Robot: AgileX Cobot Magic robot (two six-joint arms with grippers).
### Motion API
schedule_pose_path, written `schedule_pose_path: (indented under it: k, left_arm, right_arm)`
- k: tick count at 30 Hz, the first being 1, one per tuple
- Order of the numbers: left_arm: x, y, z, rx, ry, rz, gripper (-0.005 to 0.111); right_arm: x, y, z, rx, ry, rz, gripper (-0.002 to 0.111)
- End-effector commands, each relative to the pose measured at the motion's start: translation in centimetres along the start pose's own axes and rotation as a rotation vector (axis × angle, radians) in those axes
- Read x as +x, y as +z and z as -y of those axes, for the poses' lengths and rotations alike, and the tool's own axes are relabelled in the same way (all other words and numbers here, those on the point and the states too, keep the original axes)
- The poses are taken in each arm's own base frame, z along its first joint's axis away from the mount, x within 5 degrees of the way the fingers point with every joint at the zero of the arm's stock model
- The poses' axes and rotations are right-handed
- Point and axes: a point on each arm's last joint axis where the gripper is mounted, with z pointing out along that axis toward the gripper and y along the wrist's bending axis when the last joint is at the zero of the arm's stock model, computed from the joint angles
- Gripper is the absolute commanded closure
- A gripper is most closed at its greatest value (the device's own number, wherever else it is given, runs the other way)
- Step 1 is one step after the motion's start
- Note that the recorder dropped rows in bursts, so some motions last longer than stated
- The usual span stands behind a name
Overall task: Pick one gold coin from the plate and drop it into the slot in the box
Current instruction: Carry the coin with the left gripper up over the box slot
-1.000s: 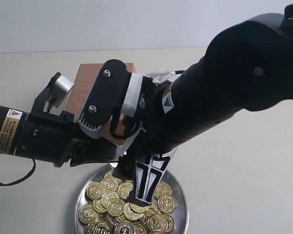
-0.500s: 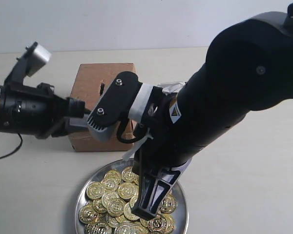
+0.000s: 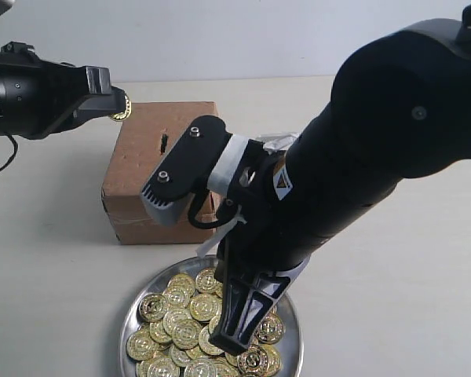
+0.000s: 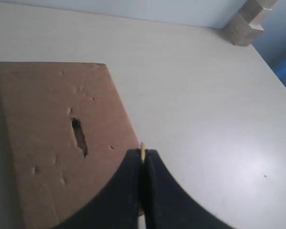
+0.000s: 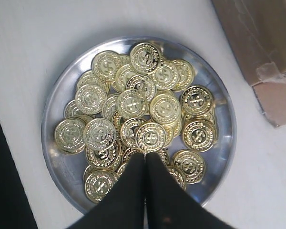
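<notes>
While the left tool [image 4: 143,160] is clamped shut on one small round gold coin [image 4: 142,152], held edge-on so that only a thin yellow sliver shows between the tips, the narrow dark slot [image 4: 79,137] cut in the top of the brown cardboard box [image 4: 43,143] does not lie under that coin but off to one side of it, across the coin's flat face. Seen from the exterior view, this tool [image 3: 114,104] hangs by the box's [image 3: 141,157] far corner on the arm's own side, with the slot [image 3: 164,143] lying past its tips toward the box's middle and lower down. The slot's long axis and the coin's edge line run nearly the same way, the slot slanting a little, so I judge the coming move to be mostly a sideways shift of the tool over the slit plus a slight twist and a lowering before release. The left arm is plainly the nearer one to the slot. The right tool [image 5: 144,160] is closed with its tips pressed together, nothing visible between them, poised above the heap of loose gold coins [image 5: 133,105] in the round shiny silver metal plate [image 5: 50,119], which sits on the pale table [image 3: 47,259] just beside the box's near face
</notes>
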Motion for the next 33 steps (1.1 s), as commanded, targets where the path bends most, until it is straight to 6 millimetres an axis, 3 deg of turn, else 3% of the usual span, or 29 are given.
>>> schedule_pose_path:
  k: [1,6,28,33]
  left_arm:
    - [-0.3,0.0,0.1,-0.012,-0.001,0.017,0.107]
    - [0.0,-0.1,1.1,0.028,0.017,0.004,0.107]
    - [0.4,-0.4,1.9,0.119,0.020,-0.046,0.107]
    - [-0.1,-0.4,2.2,0.145,0.114,0.021,0.107]
  right_arm:
    - [0.0,-0.3,0.1,0.004,0.012,0.010,0.108]
    - [0.0,-0.3,0.1,0.005,0.065,0.014,0.108]
    - [-0.1,-0.3,0.1,0.008,0.065,0.021,0.108]
    - [-0.1,-0.3,0.1,0.008,0.065,0.021,0.108]
